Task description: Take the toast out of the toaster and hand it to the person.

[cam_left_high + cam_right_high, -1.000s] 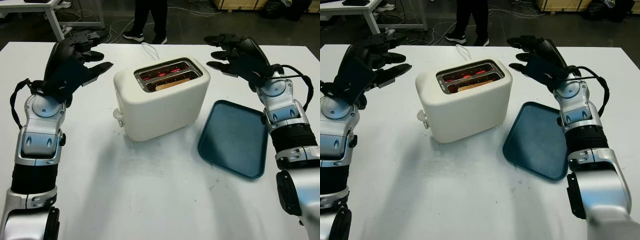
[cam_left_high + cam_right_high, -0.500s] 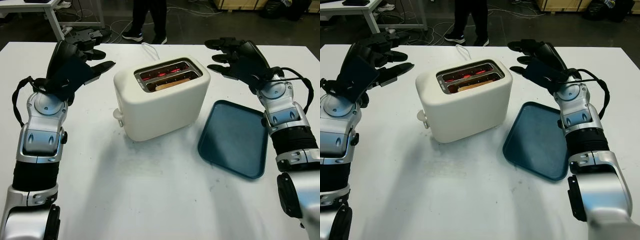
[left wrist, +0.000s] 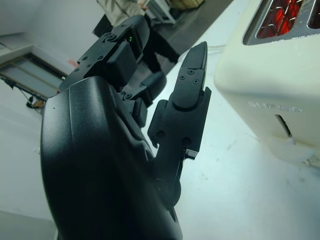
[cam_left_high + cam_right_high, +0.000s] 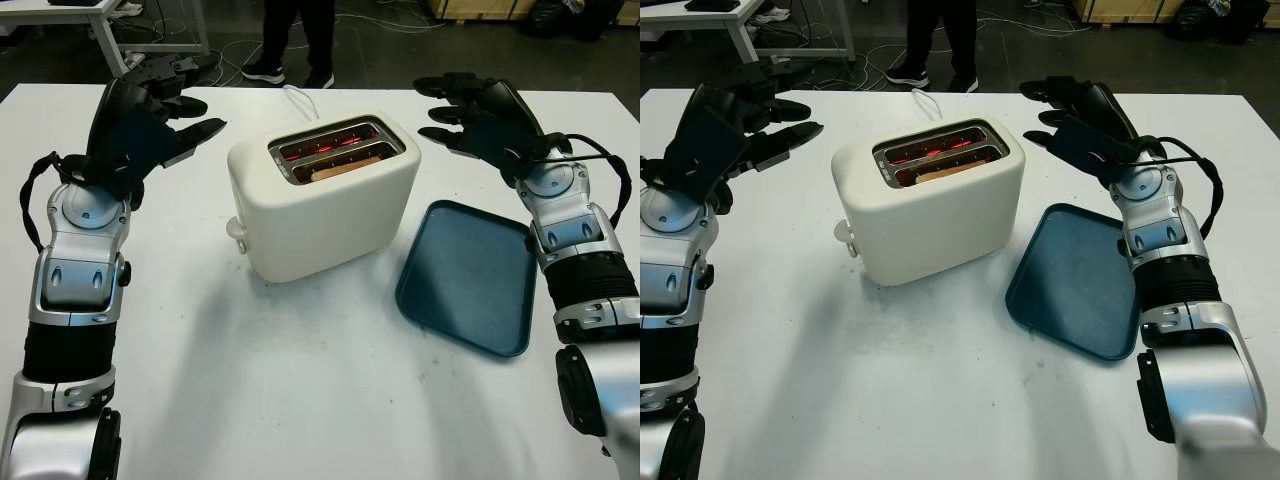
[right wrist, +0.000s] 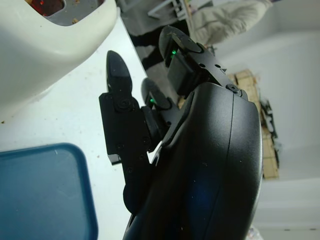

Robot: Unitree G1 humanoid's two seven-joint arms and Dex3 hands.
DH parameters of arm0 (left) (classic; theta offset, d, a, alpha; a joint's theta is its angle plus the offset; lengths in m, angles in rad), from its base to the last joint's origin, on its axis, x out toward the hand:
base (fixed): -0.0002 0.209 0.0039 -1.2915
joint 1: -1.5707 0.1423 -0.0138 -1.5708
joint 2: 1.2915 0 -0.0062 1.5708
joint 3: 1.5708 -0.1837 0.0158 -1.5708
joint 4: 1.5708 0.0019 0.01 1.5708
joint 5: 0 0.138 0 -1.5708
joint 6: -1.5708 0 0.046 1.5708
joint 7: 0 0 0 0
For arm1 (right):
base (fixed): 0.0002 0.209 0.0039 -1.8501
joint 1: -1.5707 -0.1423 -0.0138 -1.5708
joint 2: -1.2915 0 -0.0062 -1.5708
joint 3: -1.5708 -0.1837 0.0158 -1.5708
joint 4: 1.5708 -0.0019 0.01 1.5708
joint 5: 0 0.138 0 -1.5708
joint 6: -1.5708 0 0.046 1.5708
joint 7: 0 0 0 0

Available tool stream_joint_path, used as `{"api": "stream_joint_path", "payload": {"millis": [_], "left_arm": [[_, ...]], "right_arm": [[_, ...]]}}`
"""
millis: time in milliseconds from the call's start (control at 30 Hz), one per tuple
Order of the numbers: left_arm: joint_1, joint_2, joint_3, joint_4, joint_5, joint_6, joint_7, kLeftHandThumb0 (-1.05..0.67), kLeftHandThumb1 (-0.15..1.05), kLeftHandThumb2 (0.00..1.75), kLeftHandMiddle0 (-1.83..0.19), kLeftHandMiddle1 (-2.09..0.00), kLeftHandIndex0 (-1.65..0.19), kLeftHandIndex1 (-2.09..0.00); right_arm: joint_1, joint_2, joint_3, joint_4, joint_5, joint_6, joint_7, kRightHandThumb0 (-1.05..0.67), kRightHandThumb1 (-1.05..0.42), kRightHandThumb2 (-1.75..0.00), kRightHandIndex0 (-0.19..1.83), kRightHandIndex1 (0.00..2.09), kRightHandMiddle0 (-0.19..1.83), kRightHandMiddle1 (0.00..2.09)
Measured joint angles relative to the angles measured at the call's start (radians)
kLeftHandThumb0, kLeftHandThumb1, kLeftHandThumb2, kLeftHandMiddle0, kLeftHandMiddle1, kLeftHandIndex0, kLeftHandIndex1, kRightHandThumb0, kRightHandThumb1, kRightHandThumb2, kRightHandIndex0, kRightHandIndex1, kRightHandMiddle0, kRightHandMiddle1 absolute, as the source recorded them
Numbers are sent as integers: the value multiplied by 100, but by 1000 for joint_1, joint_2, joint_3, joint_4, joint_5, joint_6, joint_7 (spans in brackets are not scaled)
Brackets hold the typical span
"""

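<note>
Little has moved over the last second: both hands have only drifted slightly, so the reach has not begun. From the head, the left hand [image 4: 150, 125] and right hand [image 4: 480, 115] hover released, flanking the toaster [image 4: 325, 195] on the desk [image 4: 300, 400]; the toast [image 4: 345, 165] sits in its near slot, beside a tray [image 4: 465, 275]. At the left wrist, fingers [image 3: 192, 82] hold nothing. A person [image 4: 935, 35] stands beyond.

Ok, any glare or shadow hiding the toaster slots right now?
Left eye view: no glare; the toaster slots glow red, and the toast in the near slot reads clearly. A soft shadow falls on the table in front. Left wrist view: the left hand is sharp up close.
</note>
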Motion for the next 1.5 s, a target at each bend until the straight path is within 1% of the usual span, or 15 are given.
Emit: {"api": "stream_joint_path", "payload": {"millis": [400, 700, 900, 1033, 1500], "left_arm": [[0, 0, 0, -6, 1, -1, -1, -23, 92, 7, -33, -87, -59, -6], [0, 0, -2, -10, 2, -8, -2, -26, 92, 7, -34, -84, -60, -6], [0, 0, -8, -5, 5, -21, -2, -26, 92, 6, -36, -83, -60, -7], [0, 0, -10, 1, 5, -25, -4, -27, 92, 6, -36, -83, -60, -6], [0, 0, -12, 9, 11, -39, -8, -27, 92, 6, -37, -81, -60, -7]], "right_arm": [[0, 1, -6, 0, 9, 5, 0, -22, -92, -13, 70, 0, 60, 0], [0, 1, 0, 0, 3, 5, 0, -28, -92, -11, 71, 1, 60, 0], [0, 1, 0, 0, 1, 5, 0, -25, -92, -10, 72, 1, 61, 1], [0, 1, 3, 0, -2, 5, 0, -27, -92, -11, 71, 0, 61, 0], [2, 1, 2, -7, 3, 9, 11, -25, -92, -14, 70, 0, 60, 0]]}}
